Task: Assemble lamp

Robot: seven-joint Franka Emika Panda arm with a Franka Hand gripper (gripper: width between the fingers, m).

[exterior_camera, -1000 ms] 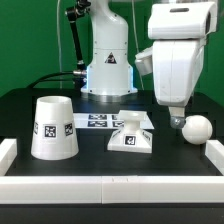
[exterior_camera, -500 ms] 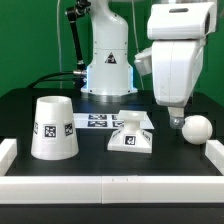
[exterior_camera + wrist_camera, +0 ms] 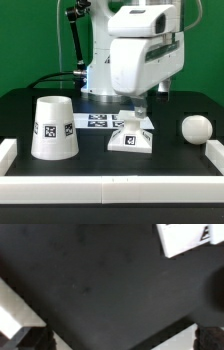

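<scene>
shade (image 3: 52, 128) and base (image 3: 131, 134) apart, bare table (image 3: 93, 160) between

Panda arm (image 3: 145, 55) hangs mid-scene in the exterior view, wrist pointing straight down. Gripper (image 3: 134, 104) sits low, fingers (image 3: 27, 338) spread wide apart.

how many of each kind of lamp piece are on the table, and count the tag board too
lamp shade: 1
lamp base: 1
bulb: 1
marker board: 1
total: 4
</scene>
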